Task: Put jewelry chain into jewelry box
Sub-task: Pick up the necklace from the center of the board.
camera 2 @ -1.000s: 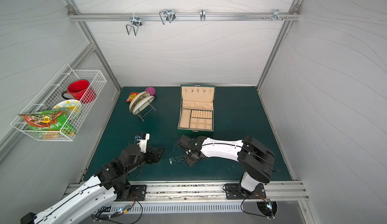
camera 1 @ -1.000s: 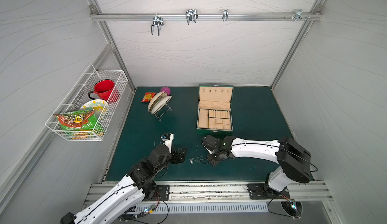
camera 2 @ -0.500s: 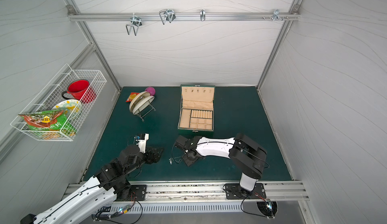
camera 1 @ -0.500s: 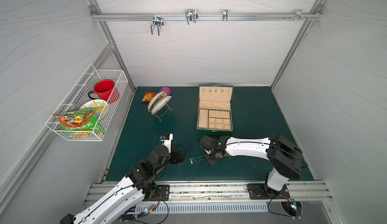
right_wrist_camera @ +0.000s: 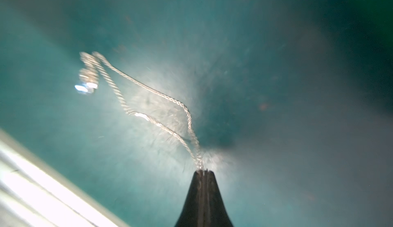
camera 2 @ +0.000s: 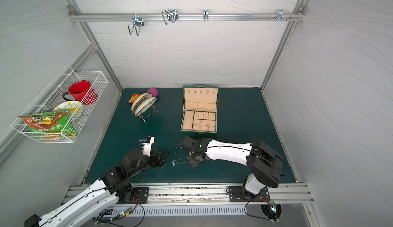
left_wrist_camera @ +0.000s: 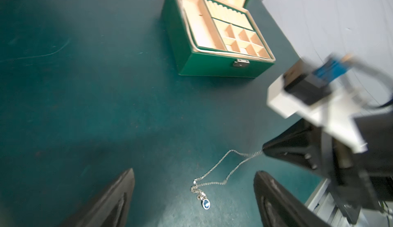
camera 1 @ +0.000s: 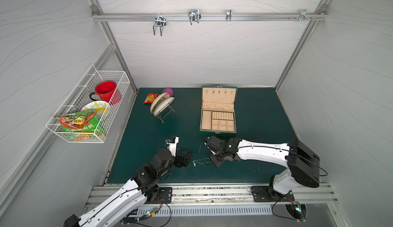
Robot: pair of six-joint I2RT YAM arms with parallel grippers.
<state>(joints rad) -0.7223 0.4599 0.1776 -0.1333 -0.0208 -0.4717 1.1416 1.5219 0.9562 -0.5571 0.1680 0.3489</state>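
Silver chain (left_wrist_camera: 212,182) lies on the green tabletop (camera 1: 255,113) close to the near edge, about midway along it. You have one end of it pinched. The right end effector (right_wrist_camera: 203,172) has its fingers pressed together on the links, which run straight into the closed tips in the right wrist view. From that grip two strands trail over the mat toward the left edge and end at a small blue oval pendant (left_wrist_camera: 205,204) lying flat. Whether the gripped end is off the surface, you cannot tell.

Your left end effector (left_wrist_camera: 195,171) sits just beside the pendant end, on the side toward the left edge. Its fingers are spread wide and hold nothing. In the left wrist view the pendant shows between them, touching neither.

Farther back, beyond the right end effector, the box (left_wrist_camera: 212,66) stands open toward the far edge. Its lid is tipped back and its metal clasp faces the near edge. The beige tray shows one long compartment, a row of ring rolls and small square cells. The chain is wholly outside it, well apart.

Near the far left corner a wire rack (camera 1: 164,114) holds plates (camera 1: 160,104) on edge. A red packet (camera 1: 150,98) and a pink ball (camera 1: 168,91) sit just behind it. On the left wall a white wire basket (camera 1: 109,71) carries a red mug (camera 1: 105,91).
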